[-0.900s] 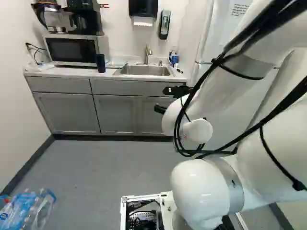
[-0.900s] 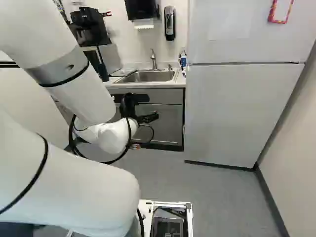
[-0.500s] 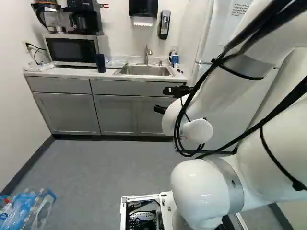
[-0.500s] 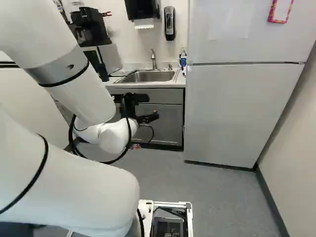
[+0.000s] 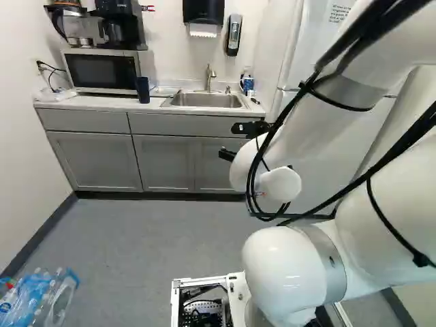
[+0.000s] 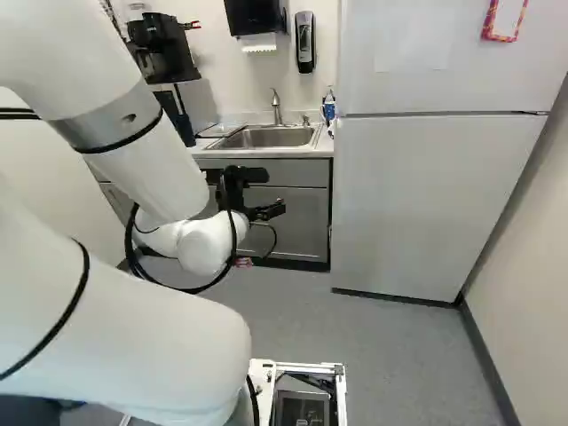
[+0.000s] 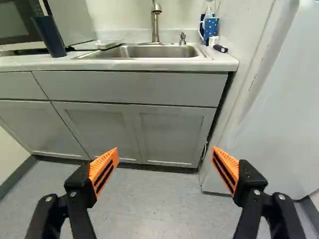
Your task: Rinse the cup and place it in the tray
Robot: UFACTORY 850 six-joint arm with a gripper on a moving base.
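My gripper (image 6: 266, 211) shows as a black shape ahead of the cabinets in the right base view. In the wrist view the gripper (image 7: 165, 152) is open, its orange pads wide apart with only floor and cabinet beyond. A tall dark blue cup (image 7: 50, 36) stands on the counter left of the sink, close to the microwave. A flat, light tray-like piece (image 7: 102, 44) lies between that cup and the sink (image 7: 149, 51). Beyond the sink's other end, by the wall, is a blue dotted cup (image 7: 211, 30) with something upright behind it. Nothing touches the fingers.
The counter (image 5: 102, 103) runs above grey cabinets (image 5: 163, 162), with a microwave (image 5: 102, 71) and coffee maker (image 5: 122, 25) at its far left. A faucet (image 5: 210, 76) rises behind the sink. The fridge (image 6: 426, 204) stands beside the counter; bottles (image 5: 37, 298) lie near the left wall.
The arm's upper links have shifted very slightly against the joint at the foot of the base views. The base and the things on the counter stay where they were.
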